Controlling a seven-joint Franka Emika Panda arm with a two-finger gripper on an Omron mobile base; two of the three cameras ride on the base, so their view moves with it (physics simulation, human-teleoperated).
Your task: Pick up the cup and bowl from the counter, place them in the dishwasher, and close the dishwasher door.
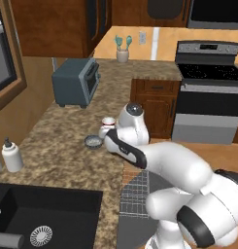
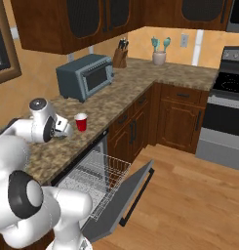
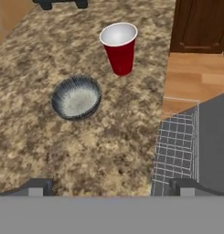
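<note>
Nearby, cup (image 3: 119, 48), bowl (image 3: 77, 97) (no readable labels)

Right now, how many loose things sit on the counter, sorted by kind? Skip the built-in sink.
Cups: 1, the cup
Bowls: 1, the bowl
Toaster ovens: 1, the toaster oven
Soap bottles: 1, the soap bottle
Utensil jars: 1, the utensil jar
Knife blocks: 1, the knife block
Total: 6
</note>
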